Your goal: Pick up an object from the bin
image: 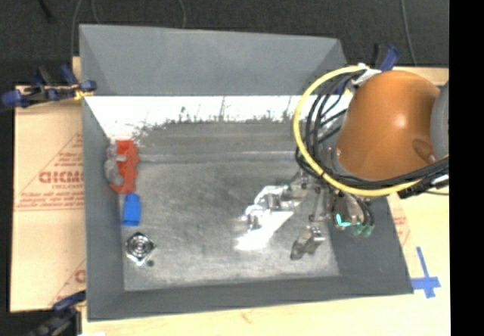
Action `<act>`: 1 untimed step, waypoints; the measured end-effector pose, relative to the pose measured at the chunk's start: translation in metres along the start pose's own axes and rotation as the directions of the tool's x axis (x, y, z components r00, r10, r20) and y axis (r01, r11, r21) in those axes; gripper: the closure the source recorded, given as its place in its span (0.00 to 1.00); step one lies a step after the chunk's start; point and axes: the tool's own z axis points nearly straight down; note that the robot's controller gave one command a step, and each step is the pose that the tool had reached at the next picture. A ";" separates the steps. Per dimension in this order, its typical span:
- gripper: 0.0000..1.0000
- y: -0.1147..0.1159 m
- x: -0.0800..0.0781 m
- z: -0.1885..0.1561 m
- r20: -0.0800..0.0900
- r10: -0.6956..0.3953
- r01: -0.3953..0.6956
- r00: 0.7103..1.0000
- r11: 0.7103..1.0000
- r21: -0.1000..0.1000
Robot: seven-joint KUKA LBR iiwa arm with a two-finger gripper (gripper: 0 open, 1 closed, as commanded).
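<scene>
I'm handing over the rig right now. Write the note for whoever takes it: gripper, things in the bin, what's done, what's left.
Gripper: low in the right-centre of the bin; no thing seen in it. A pale patch beside it could be glare or a thing; I cannot tell.
Things: red piece, blue block and metal piece in a row along the left wall, all apart from the gripper.
Done: nothing picked.
Left: the whole pick. The blue block looks the simplest grasp.
</scene>
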 end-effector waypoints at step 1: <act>0.00 0.003 -0.040 0.070 0.010 -0.072 0.072 0.997 0.997 0.000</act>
